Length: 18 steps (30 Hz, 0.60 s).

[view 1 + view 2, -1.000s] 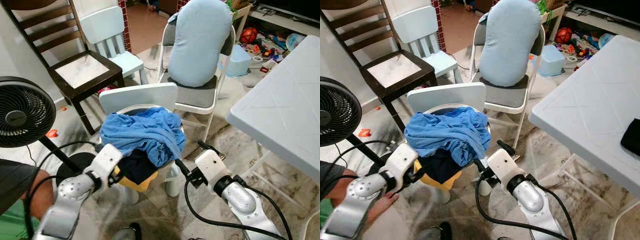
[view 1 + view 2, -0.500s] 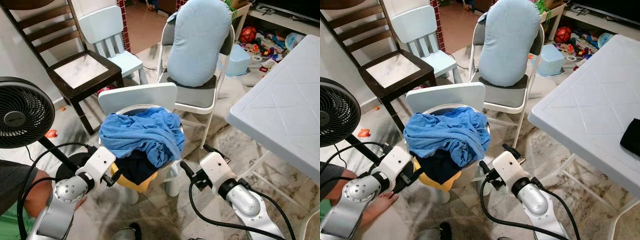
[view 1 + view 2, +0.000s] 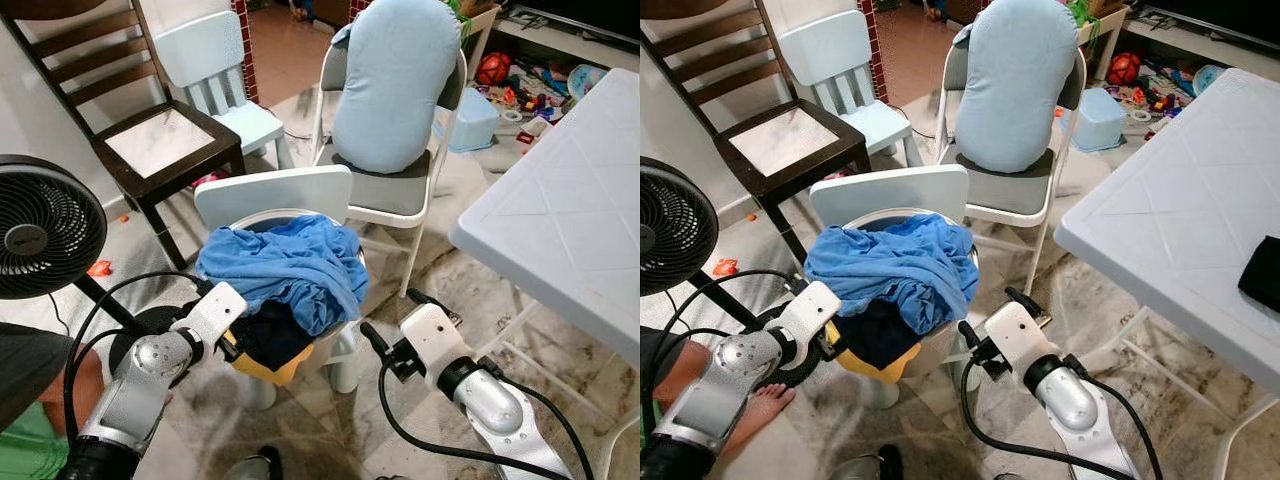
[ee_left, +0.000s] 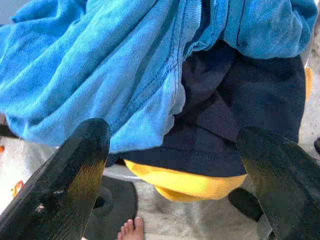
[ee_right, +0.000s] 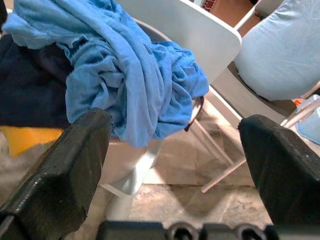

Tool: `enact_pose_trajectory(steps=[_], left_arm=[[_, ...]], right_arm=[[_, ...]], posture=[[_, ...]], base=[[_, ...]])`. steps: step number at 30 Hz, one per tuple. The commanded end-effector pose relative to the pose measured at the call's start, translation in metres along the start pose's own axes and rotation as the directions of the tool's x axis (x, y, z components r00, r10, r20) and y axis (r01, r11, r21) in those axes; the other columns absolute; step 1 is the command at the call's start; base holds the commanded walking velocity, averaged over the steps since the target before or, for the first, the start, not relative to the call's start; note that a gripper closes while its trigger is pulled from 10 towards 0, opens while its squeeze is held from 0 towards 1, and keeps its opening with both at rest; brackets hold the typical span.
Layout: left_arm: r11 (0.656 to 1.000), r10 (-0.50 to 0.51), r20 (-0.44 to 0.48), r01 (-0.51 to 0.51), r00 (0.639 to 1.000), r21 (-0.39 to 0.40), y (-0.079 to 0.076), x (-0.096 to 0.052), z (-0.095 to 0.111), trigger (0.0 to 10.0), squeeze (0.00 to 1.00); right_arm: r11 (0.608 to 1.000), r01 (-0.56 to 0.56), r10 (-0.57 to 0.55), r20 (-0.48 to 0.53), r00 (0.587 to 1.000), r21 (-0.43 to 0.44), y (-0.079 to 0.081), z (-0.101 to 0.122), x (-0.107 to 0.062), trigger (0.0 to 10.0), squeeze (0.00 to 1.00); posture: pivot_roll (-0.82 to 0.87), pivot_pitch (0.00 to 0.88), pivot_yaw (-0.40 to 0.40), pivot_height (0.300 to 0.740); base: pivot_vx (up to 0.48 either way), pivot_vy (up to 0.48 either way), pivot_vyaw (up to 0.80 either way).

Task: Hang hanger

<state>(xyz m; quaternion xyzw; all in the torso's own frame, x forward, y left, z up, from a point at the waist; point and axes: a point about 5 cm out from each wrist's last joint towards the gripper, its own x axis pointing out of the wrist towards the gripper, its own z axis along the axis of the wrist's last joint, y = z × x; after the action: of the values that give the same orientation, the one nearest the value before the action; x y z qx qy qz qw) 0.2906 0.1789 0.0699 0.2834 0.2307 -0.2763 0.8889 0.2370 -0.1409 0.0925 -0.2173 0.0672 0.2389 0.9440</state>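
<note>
The hanger is judged to be buried in the heap of clothes between the two pincers. A thin dark curved piece (image 5: 196,111) is seen past the right pincer (image 5: 175,122) at the far edge of the cloth, and it may be its hook, though this cannot be told for certain. The heap is piled in a round tub on the seat of a small white chair (image 3: 275,192), whose backrest stands beyond both pincers. A blue garment (image 3: 285,265) is draped on top, a dark garment (image 3: 270,335) lies beneath it, and a yellow garment (image 3: 270,368) sags lowest, just ahead of the left pincer (image 4: 172,134). The left pincer is held low against its side of the heap with its fingers spread wide and nothing between them, aimed at the seam where the blue cloth overhangs the dark one, presumably so that the layers can be parted. The right pincer is likewise spread and empty, and it is kept a little apart from its side of the chair, pointed at the hanging blue folds. A person's foot (image 4: 131,229) is seen on the floor below the left pincer, and a black fan (image 3: 45,225) stands outward of that arm, so little room is left on that side. No grasp is made yet; the search for the hanger is judged to be barely begun.
</note>
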Motion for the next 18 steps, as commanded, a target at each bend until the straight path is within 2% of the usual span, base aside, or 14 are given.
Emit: enact_pose_trajectory(steps=[1,4,5,7,10,15,16,17,18], left_arm=[[0.999,-0.019,-0.022,0.02,1.0,0.037,0.003,0.003,-0.003,10.0,0.0],[0.998,-0.02,-0.028,0.022,0.999,0.059,0.008,0.011,-0.001,10.0,0.0],[0.993,-0.025,-0.038,0.029,0.999,0.119,0.011,0.017,-0.001,10.0,0.0],[0.988,-0.029,-0.054,0.037,0.998,0.148,0.013,0.021,-0.001,10.0,0.0],[0.988,-0.052,-0.072,0.062,0.996,0.14,0.013,0.03,0.0,10.0,0.0],[0.98,-0.087,-0.034,0.091,0.996,0.177,0.01,0.04,0.01,10.0,0.0],[0.978,-0.089,-0.03,0.093,0.996,0.186,0.01,0.042,0.012,9.1,0.0],[0.979,-0.086,-0.024,0.089,0.996,0.182,0.01,0.043,0.013,4.9,0.0],[0.978,-0.094,-0.018,0.095,0.995,0.187,0.01,0.045,0.015,2.2,0.0]], right_arm=[[1.0,0.01,-0.009,-0.006,1.0,0.004,-0.003,0.0,-0.005,10.0,0.0],[1.0,0.016,-0.016,-0.009,1.0,0.004,-0.005,0.0,-0.007,10.0,0.0],[1.0,0.018,-0.018,-0.01,1.0,0.003,-0.004,0.001,-0.008,10.0,0.0],[1.0,0.018,-0.018,-0.012,1.0,0.003,-0.003,0.001,-0.009,10.0,0.0],[1.0,0.017,-0.017,-0.013,1.0,0.006,-0.002,0.002,-0.01,10.0,0.0],[1.0,0.02,-0.02,-0.014,1.0,0.007,-0.002,0.003,-0.01,10.0,0.0],[1.0,0.022,-0.022,-0.014,1.0,0.007,-0.002,0.003,-0.01,10.0,0.0],[1.0,0.025,-0.025,-0.014,1.0,0.007,-0.002,0.003,-0.01,10.0,0.0],[1.0,0.028,-0.027,-0.015,1.0,0.008,-0.003,0.003,-0.01,10.0,0.0]], posture=[[-0.07,0.155,0.029,0.74],[-0.09,0.159,0.034,0.74],[-0.1,0.16,0.034,0.74],[-0.1,0.16,0.035,0.74],[-0.1,0.16,0.037,0.74],[-0.11,0.162,0.043,0.74],[-0.11,0.163,0.045,0.74],[-0.11,0.163,0.046,0.74],[-0.11,0.163,0.049,0.74]], base=[[0.0,0.0,0.0],[0.0,0.0,0.0],[0.0,0.0,0.0],[0.0,0.0,0.0],[0.0,0.0,0.0],[0.0,0.0,0.0],[0.0,0.0,0.0],[0.0,0.0,0.0],[0.0,0.0,0.0]])
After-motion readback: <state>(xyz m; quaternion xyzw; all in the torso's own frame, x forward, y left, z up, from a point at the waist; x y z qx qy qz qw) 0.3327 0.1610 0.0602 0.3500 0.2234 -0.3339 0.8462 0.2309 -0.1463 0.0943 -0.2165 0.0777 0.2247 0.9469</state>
